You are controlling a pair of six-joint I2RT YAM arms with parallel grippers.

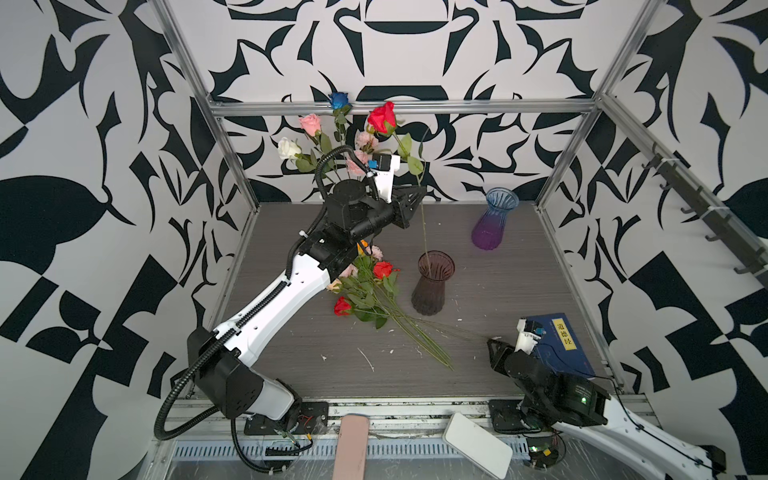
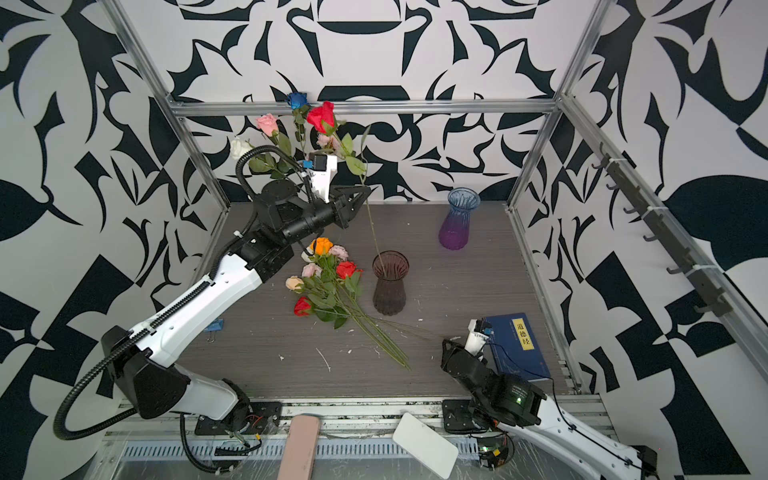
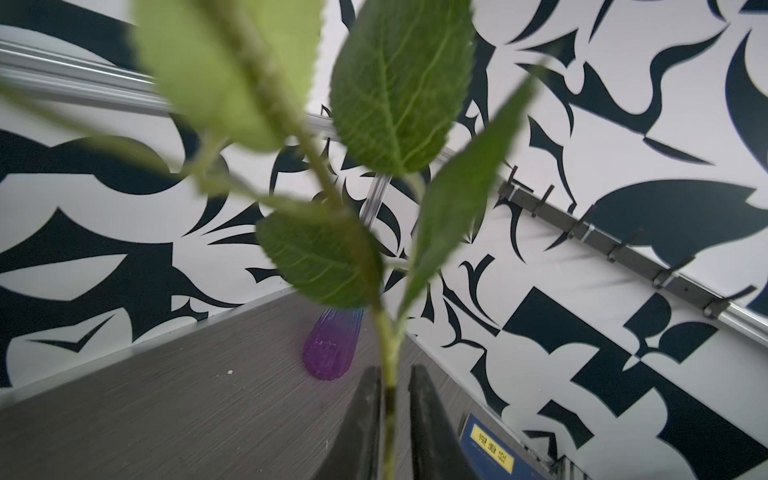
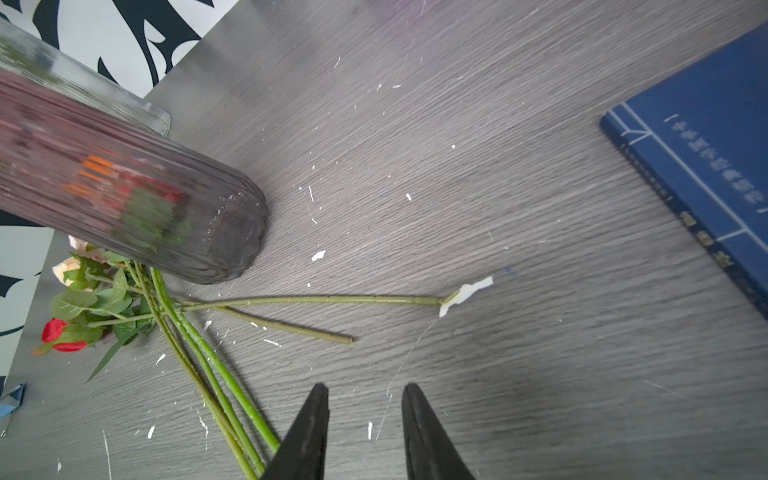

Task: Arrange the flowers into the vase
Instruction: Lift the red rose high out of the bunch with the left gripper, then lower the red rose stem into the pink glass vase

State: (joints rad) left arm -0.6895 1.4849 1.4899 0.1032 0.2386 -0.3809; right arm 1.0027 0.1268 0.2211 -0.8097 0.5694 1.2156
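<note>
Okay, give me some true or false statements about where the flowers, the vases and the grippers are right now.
1. A stem runs from the left gripper down into the dark vase. True.
2. The blue-purple vase holds flowers. False: no stem shows in it.
3. The right gripper grips a stem. False: its jaws stand open with nothing between them.
4. A bunch of roses lies on the table beside the dark vase. True.
5. The blue book lies by the left arm. False: it lies beside the right gripper.
</note>
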